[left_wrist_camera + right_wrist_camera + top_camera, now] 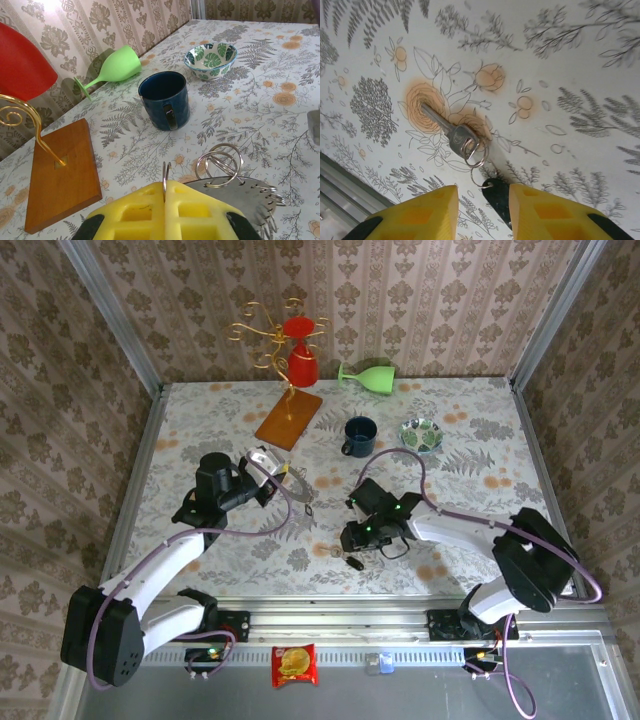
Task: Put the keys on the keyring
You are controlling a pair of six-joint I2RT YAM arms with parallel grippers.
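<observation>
Left jaws are clamping shut on the keyring point(164, 173), lower centre; right jaws are hanging parted, gripping nothing, over the keys point(460, 137).

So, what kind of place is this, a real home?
Probably a robot test booth dressed to look homely, not a real room: wallpaper panels set in metal framing, an aluminium rail along the table's near edge, and props like a blue mug on a floral tablecloth.

Keys point(462, 140) on table point(480, 410) before mug point(359, 436); bowl point(422, 434) right of mug
</observation>
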